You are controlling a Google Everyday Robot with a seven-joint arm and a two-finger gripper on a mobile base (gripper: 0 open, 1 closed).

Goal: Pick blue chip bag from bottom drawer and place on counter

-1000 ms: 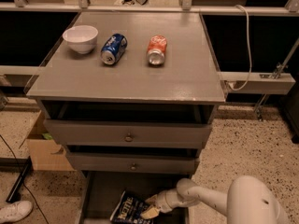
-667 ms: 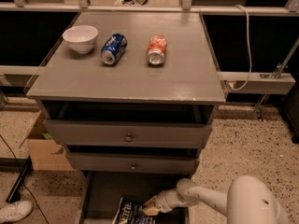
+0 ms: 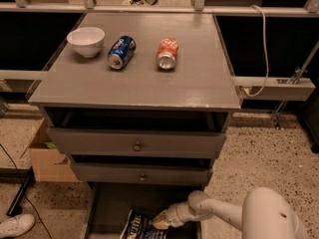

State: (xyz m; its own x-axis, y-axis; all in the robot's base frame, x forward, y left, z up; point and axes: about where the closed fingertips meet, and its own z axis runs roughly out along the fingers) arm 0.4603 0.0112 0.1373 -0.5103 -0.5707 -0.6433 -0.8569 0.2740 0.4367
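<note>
The blue chip bag (image 3: 134, 227), dark navy with white lettering, lies in the open bottom drawer (image 3: 107, 203) at the lower edge of the view, partly cut off. My gripper (image 3: 160, 220) reaches into the drawer from the right and sits against the bag's right edge. My white arm (image 3: 219, 212) runs back to the lower right. The grey counter (image 3: 149, 83) tops the cabinet above.
On the counter are a white bowl (image 3: 85, 40), a blue soda can (image 3: 121, 52) and an orange can (image 3: 167, 53), both lying on their sides. Two knobbed drawers (image 3: 137, 144) stand slightly open above the bottom one. A cardboard box (image 3: 47, 158) is on the floor at left.
The bag has shifted slightly lower and leftward in the drawer, with my gripper staying at its right edge. The counter items have not moved.
</note>
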